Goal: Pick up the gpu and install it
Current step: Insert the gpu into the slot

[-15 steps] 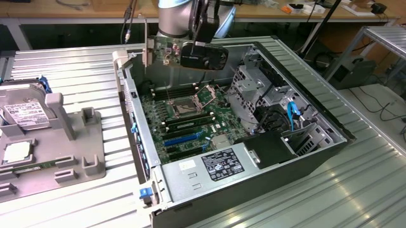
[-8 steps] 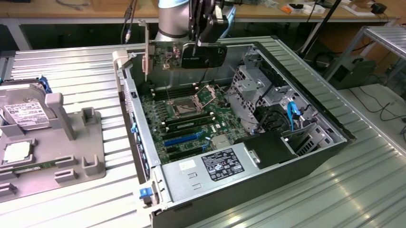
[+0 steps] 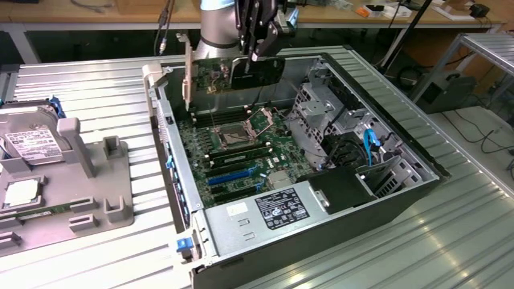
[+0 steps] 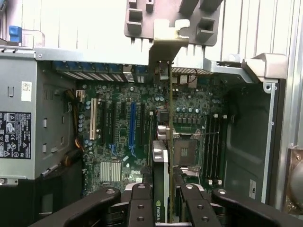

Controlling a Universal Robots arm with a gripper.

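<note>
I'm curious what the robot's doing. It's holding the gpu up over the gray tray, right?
No. The tool holds the gpu up over the open computer case, not the gray tray; the exterior view shows it.

Robotics lab or workshop: a robot arm (image 3: 218,24) holds a gpu (image 3: 249,75) clamped in its gripper (image 3: 255,58) above an open desktop computer case (image 3: 305,241), motherboard (image 3: 241,150) exposed, on a ribbed metal surface (image 3: 96,90). Beside the case, a grey moulded fixture (image 3: 105,198) carries a hard drive (image 3: 32,147). A long wooden workbench (image 3: 80,15) with small items on it runs along the back, and loose cables (image 3: 482,129) trail over the floor at the exterior view's right
</note>
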